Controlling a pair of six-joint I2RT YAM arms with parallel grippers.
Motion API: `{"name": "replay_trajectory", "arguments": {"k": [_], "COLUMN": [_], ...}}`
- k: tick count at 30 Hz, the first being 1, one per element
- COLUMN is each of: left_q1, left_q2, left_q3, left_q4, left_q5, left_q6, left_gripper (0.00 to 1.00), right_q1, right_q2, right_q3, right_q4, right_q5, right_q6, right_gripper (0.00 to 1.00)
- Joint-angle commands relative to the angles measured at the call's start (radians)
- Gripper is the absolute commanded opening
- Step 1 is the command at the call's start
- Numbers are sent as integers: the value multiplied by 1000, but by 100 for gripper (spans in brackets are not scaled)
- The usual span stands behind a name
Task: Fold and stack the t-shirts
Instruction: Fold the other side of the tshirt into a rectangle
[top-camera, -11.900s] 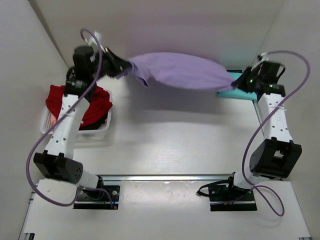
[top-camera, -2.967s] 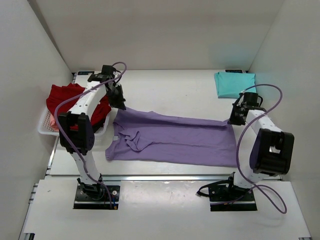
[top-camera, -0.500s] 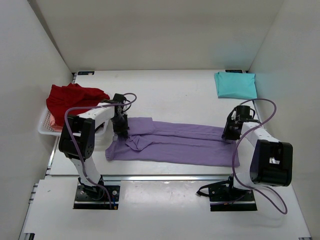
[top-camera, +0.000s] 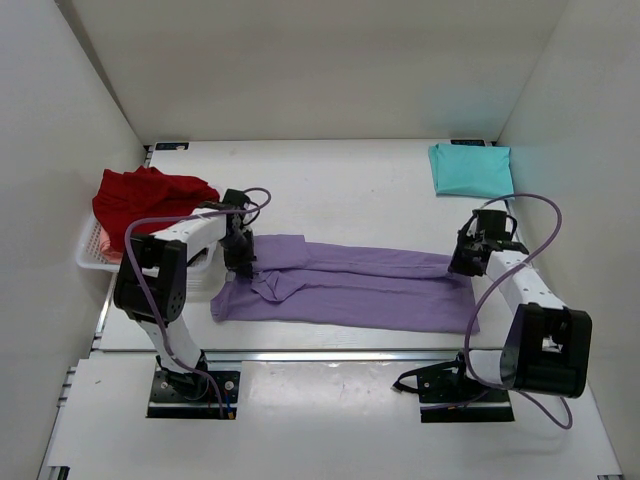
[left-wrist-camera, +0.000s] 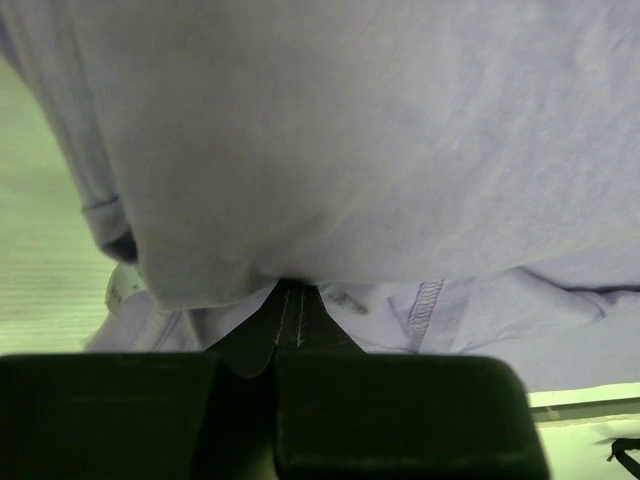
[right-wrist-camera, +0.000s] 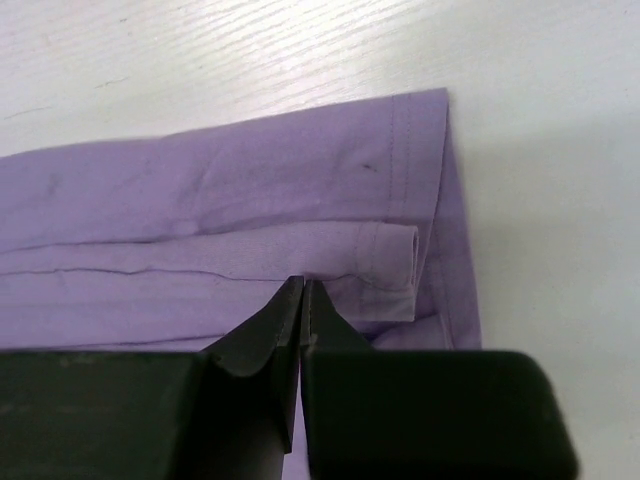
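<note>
The lavender t-shirt (top-camera: 350, 285) lies folded lengthwise into a long band across the table's front. My left gripper (top-camera: 243, 268) is at its left end, near the sleeve. In the left wrist view it (left-wrist-camera: 290, 285) is shut, with lavender cloth (left-wrist-camera: 350, 150) bunched over its tips. At the shirt's right end my right gripper (top-camera: 458, 265) is shut, its tips (right-wrist-camera: 303, 282) just above the folded layer (right-wrist-camera: 200, 200). A folded teal t-shirt (top-camera: 472, 170) lies at the back right. A deep red t-shirt (top-camera: 145, 200) is heaped in the basket.
The white slotted basket (top-camera: 90, 255) stands at the left edge, close behind my left arm. White walls enclose the table on three sides. A metal rail (top-camera: 330, 353) runs along the near edge below the lavender shirt.
Both grippers have come down at the ends of the lavender shirt. The right gripper has shifted toward the front. Since three seconds ago the shirt's far edge has been folded over, making a narrower band.
</note>
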Motion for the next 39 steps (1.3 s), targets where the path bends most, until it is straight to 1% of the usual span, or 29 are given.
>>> {"name": "replay_trajectory", "arguments": {"k": [1,10,15,18,20,22,24,25,27,28,29,31,35,39], "left_q1": [14,23,22,22,28,39,33,30,1,-15,-39,-62,-92,-112], "left_q2": [-79,-115,-125,-132,-138,-155,-165,-168,-158,-138,-118,-95,-47,-11], "left_q3": [-27,-61,-67,-70,-64,-53,-24,-19,39,77,86,135,166,208], "left_q4": [3,5,-4,-11,-17,-11,12,26,43,51,64,78,110,115], "left_q5": [8,13,-5,-21,-15,-12,27,37,68,64,80,96,129,131], "left_q6": [3,-3,-4,-11,-11,-21,-17,-24,-21,-29,-32,-44,-77,-70], "left_gripper": [0,0,0,0,1,5,11,15,23,30,33,37,43,46], "right_q1": [2,-28,-55,-44,-32,-15,-22,-28,-35,-33,-27,-19,8,18], "right_q2": [-43,-155,-164,-151,-135,-117,-102,-95,-86,-69,-71,-51,-14,38], "right_q3": [-21,-94,-102,-90,-65,-49,-50,-38,-18,-13,-6,10,33,64], "right_q4": [-37,-107,-147,-164,-204,-230,-247,-247,-264,-283,-294,-313,-345,-391], "right_q5": [-17,-46,-61,-55,-43,-29,-35,-40,-54,-54,-55,-55,-54,-63], "right_q6": [-15,-52,-76,-70,-64,-57,-53,-47,-34,-29,-17,12,37,61], "right_gripper": [0,0,0,0,0,0,0,0,0,0,0,0,0,0]}}
